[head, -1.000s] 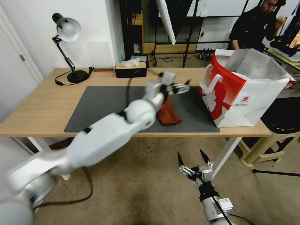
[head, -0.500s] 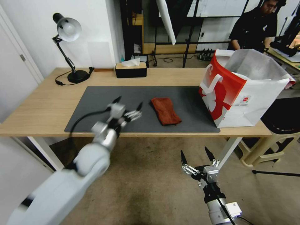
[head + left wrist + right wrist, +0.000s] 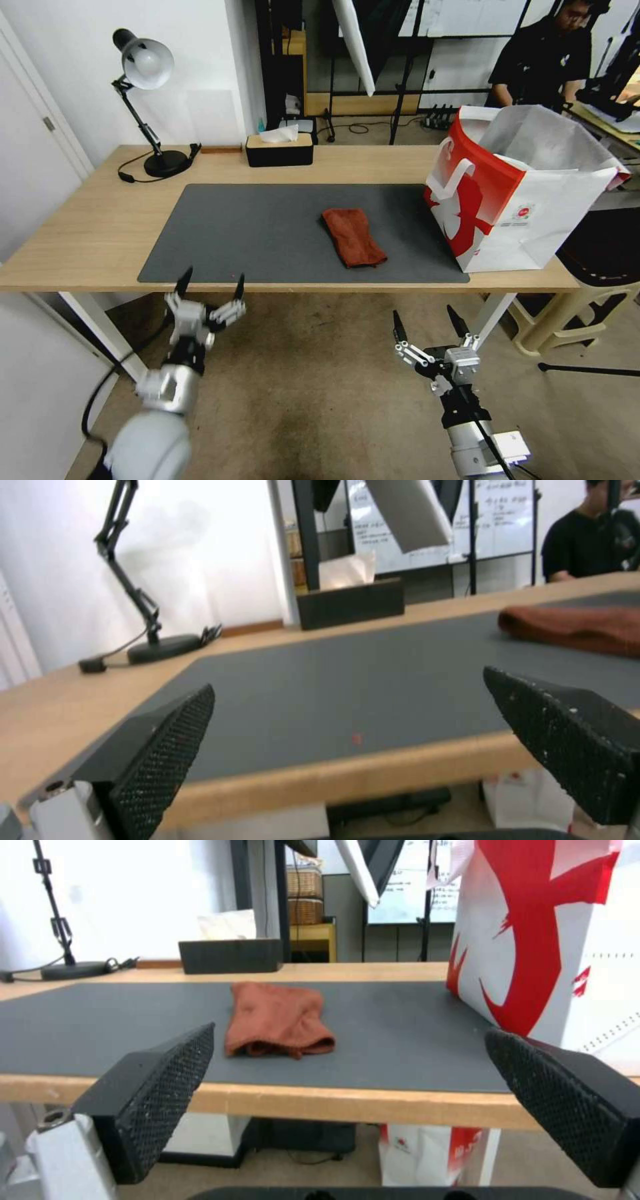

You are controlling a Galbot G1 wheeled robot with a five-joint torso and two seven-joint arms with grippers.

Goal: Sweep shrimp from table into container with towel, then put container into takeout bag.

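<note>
The table (image 3: 80,233) has a smooth, pale wood-look top, with a matt dark grey mat (image 3: 253,227) lying flat on it. On the mat, the towel (image 3: 352,236) is soft, nappy rust-red cloth. Beside the mat, the takeout bag (image 3: 513,193) looks like stiff, smooth paper. Below the table's near edge, each gripper's fingers (image 3: 167,750) (image 3: 167,1090) carry matt black pads with a rough dimpled grid.
</note>
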